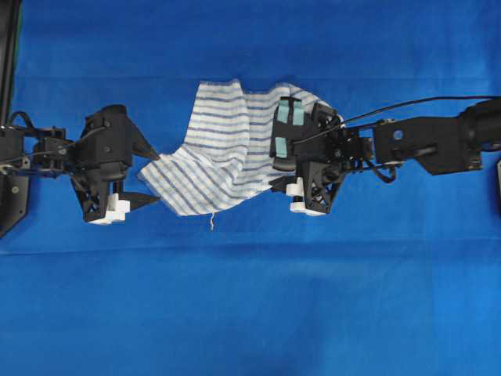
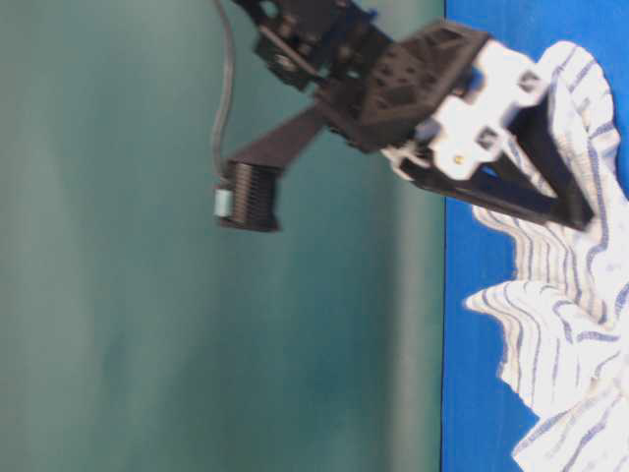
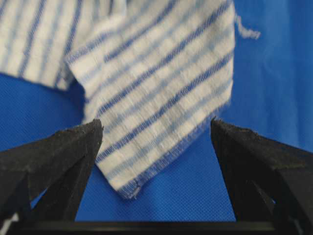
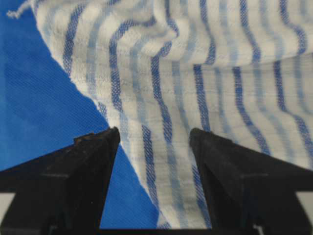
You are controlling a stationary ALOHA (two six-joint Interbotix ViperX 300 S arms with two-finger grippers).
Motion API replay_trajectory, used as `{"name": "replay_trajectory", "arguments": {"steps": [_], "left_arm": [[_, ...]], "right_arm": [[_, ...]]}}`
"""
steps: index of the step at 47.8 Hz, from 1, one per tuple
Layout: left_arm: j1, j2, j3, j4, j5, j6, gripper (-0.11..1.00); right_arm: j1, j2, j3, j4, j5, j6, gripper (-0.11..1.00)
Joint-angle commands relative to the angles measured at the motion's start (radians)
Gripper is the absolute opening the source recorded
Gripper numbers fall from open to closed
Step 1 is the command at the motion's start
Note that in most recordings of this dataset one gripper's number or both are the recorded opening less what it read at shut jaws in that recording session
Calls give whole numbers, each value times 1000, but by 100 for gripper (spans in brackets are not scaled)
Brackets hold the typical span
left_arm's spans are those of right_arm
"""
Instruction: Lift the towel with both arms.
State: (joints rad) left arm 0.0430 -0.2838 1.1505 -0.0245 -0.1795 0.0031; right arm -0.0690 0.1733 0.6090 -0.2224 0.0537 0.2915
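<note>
Both grippers spread wide at the towel's two ends, nothing gripped.

The striped towel [image 1: 223, 149] lies rumpled on the blue tabletop [image 1: 250, 305], between the two arms. The left gripper [image 1: 149, 178] has its fingers [image 3: 63, 152] wide apart, a hemmed corner of the towel lying between the tips but not pinched. The right gripper [image 1: 279, 163] reaches over the towel's opposite end, fingers [image 4: 88, 161] likewise wide, with cloth folds between and beyond them, unclamped.
</note>
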Motion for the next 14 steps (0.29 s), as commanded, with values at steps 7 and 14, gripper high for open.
{"name": "replay_trajectory", "arguments": {"steps": [7, 14], "left_arm": [[-3, 109, -8, -3, -75, -5, 90], [-3, 138, -14, -3, -89, -5, 90]], "right_arm": [[3, 32, -9, 2, -46, 2, 63], [5, 38, -9, 2, -46, 2, 63]]}}
